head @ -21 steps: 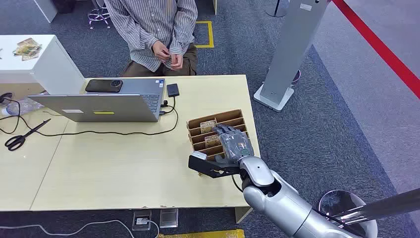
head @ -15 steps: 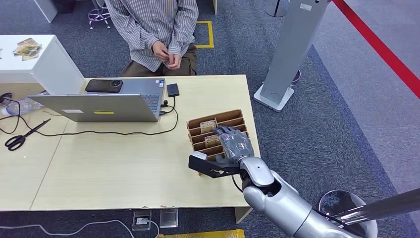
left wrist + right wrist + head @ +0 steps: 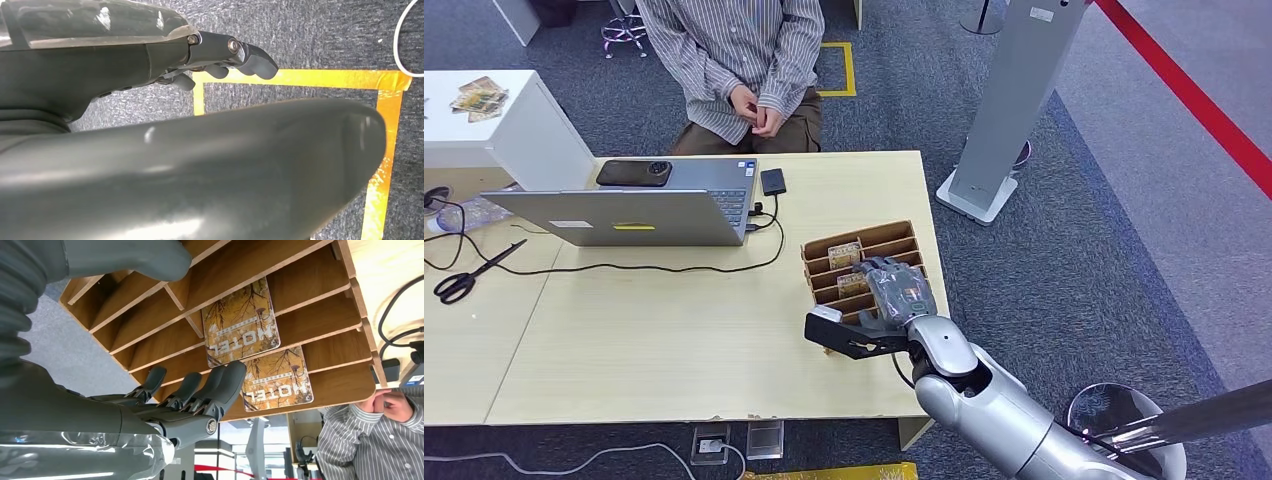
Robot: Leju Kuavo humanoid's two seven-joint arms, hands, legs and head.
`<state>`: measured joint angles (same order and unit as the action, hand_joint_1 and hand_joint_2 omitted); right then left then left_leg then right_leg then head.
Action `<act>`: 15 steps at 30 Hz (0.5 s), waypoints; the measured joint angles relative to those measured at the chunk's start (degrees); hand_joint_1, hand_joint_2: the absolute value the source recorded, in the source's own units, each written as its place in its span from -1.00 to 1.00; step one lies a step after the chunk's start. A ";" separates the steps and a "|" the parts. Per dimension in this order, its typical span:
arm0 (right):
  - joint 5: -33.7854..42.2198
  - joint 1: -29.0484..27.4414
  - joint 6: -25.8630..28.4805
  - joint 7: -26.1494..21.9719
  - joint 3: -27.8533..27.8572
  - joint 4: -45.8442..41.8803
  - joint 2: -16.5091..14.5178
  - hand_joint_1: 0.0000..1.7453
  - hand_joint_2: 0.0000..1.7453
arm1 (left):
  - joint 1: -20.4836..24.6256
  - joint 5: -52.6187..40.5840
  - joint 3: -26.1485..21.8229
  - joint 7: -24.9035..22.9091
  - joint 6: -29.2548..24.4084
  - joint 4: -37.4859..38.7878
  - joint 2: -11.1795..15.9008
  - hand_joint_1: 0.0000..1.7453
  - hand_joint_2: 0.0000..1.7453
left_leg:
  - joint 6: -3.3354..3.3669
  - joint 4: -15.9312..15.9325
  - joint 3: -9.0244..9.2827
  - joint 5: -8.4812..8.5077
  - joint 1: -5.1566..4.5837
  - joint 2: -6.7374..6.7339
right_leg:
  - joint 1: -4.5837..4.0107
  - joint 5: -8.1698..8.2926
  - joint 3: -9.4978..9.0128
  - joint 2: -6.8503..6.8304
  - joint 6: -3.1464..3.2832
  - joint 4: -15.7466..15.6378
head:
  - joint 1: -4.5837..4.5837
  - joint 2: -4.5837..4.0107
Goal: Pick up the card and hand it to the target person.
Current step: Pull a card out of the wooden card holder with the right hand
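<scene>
Robot at a pale wooden worktop (image 3: 674, 340) on grey carpet (image 3: 1114, 240).
Right robot hand (image 3: 896, 291) hovered, fingers apart and empty, over a slotted wooden card rack (image 3: 894, 236) holding hotel cards (image 3: 240, 322).

Head view: high on the robot, facing forward and down across the worktop (image 3: 674, 340), the seated person (image 3: 734, 60) at 12 o'clock. Right wrist view: very close behind the right robot hand (image 3: 190, 395), turned, facing the wooden card rack (image 3: 320, 315); shares rack and person with the head view. Left wrist view: close behind the left robot hand (image 3: 225, 55), facing carpet floor (image 3: 310, 35) and yellow tape (image 3: 300, 77).
</scene>
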<state>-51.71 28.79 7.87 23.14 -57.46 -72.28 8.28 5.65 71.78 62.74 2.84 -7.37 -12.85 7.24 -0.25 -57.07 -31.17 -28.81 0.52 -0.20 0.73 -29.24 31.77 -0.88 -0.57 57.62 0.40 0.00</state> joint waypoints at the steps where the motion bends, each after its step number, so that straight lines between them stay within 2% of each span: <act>1: 0.05 0.00 -0.01 -0.01 0.00 0.00 0.00 -0.19 1.00 | 0.00 0.00 0.01 0.00 0.01 0.00 0.01 -1.00 -1.00 | 0.00 0.00 0.00 0.00 0.00 0.00 | 0.00 0.00 0.00 0.00 0.00 0.00 | 0.00 0.00; 7: 0.40 0.11 0.00 -0.04 0.02 0.00 0.00 -0.17 1.00 | 0.00 0.00 0.07 0.00 0.01 0.00 0.02 -1.00 -1.00 | 0.00 0.00 0.02 0.00 0.00 0.00 | 0.00 0.00 -0.01 0.00 0.00 0.00 | -0.01 0.00; 12: 0.50 0.01 -0.03 -0.04 0.00 0.00 0.00 0.18 1.00 | 0.00 0.00 0.09 -0.02 0.01 0.00 0.02 -1.00 -1.00 | 0.00 0.00 0.02 0.00 0.00 0.00 | 0.00 0.00 -0.01 0.00 0.00 0.00 | 0.00 0.01; 15: 0.51 -0.01 -0.04 -0.02 0.00 0.00 0.00 0.10 1.00 | 0.00 0.01 0.10 -0.07 0.01 0.00 0.02 -1.00 -1.00 | 0.00 0.00 0.02 0.00 0.00 0.00 | 0.00 0.00 -0.01 0.00 0.00 0.00 | 0.00 0.00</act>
<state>-51.20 28.78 7.82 23.12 -57.46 -72.28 8.28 5.65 71.78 62.84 2.78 -7.37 -12.85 7.26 -0.25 -57.07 -31.15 -28.81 0.52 -0.20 0.73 -29.24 31.76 -0.88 -0.57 57.62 0.39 0.01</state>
